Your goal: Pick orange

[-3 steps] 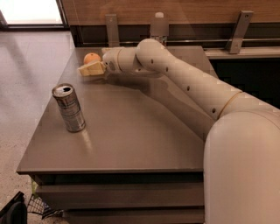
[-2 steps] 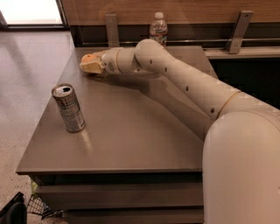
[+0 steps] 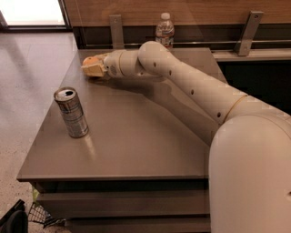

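Smooth grey-brown worktop [image 3: 136, 136], speckled floor [image 3: 27, 68] left, wood wall [image 3: 204, 9] behind — tool [image 3: 90, 69] at far-left corner against the round matte orange [image 3: 89, 60], grip shut on it — ribbed silver can [image 3: 71, 113] upright near-left.

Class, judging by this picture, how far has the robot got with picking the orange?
Done: the pincer is at the orange, far left on the table. In hand: holding the orange, pincer just shut on it. Left: lifting the orange clear. The can stands apart, nearer.
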Tool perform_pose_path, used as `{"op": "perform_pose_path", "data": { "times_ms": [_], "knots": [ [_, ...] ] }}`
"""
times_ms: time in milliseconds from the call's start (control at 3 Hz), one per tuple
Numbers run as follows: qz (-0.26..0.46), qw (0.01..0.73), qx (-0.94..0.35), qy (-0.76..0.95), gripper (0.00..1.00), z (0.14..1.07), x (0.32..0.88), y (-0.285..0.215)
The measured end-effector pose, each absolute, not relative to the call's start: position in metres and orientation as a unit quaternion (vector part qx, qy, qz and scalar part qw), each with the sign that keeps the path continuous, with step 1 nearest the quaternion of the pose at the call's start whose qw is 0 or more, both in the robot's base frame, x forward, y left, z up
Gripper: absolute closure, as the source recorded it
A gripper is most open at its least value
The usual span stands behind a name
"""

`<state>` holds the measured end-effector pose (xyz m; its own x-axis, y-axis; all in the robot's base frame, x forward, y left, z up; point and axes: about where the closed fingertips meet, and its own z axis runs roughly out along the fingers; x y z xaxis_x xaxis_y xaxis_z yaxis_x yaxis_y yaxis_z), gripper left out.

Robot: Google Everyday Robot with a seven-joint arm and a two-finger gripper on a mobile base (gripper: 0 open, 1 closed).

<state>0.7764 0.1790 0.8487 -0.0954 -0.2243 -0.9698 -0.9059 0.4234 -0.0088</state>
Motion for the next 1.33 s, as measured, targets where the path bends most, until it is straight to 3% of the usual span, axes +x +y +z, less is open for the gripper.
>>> {"op": "perform_pose_path", "data": {
  "times_ms": [667, 1333],
  "knots": [
    [0.338, 0.518, -0.438, 0.652, 1.0, 0.867, 0.772, 0.18],
    [0.344, 0.531, -0.482, 0.607, 1.0, 0.952, 0.758, 0.169]
  ]
}}
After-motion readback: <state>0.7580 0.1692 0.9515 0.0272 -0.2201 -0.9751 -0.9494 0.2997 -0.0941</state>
